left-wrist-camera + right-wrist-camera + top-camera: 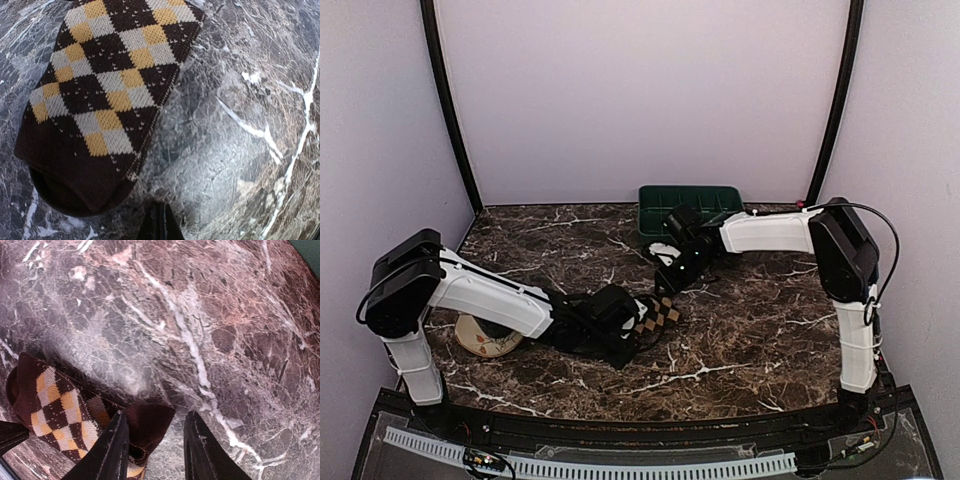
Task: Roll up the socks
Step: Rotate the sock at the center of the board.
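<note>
One sock (661, 314) with a brown, cream and yellow diamond check lies flat on the marble table near its middle. In the left wrist view the sock (107, 95) fills the upper left, its dark brown end nearest. My left gripper (159, 220) is shut with nothing between its fingers, just right of that end and low over the table. My right gripper (156, 427) is open. The sock's other dark brown end (147, 422) lies between its fingers, against the left finger (117, 442) and apart from the right one. From above, the right gripper (669, 283) hangs over the sock's far end.
A dark green tray (690, 203) stands at the back of the table behind the right gripper. A round cream dish with orange marks (485, 338) sits at the left, partly under the left arm. Grey walls close in the table on three sides.
</note>
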Motion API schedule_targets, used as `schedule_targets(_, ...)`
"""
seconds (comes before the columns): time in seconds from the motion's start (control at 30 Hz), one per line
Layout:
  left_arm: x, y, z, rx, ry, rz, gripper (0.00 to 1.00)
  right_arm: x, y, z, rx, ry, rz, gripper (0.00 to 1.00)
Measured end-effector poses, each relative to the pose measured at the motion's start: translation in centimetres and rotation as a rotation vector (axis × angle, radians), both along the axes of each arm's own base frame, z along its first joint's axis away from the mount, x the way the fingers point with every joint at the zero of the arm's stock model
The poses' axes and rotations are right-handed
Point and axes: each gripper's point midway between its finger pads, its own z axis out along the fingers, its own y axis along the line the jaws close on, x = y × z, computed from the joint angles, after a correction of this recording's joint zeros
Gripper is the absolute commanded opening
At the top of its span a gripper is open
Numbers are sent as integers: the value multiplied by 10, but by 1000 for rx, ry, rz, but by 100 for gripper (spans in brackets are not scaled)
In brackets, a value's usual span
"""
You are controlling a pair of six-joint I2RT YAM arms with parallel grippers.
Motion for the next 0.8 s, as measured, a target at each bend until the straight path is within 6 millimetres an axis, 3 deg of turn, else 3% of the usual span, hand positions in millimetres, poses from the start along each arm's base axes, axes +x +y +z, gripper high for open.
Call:
schedule_targets(0.23,15,-6,0,36,-35,50,0,0,-9,-5,-29,-7,-16,35)
schedule_targets(0.47,29,0,0,48,-44,113,0,-12,-26,-14,-61,20,-36,35)
schedule_targets(0.8,63,23,0,40,-46,211,0,-31,-40,4,-25,28,-70,35)
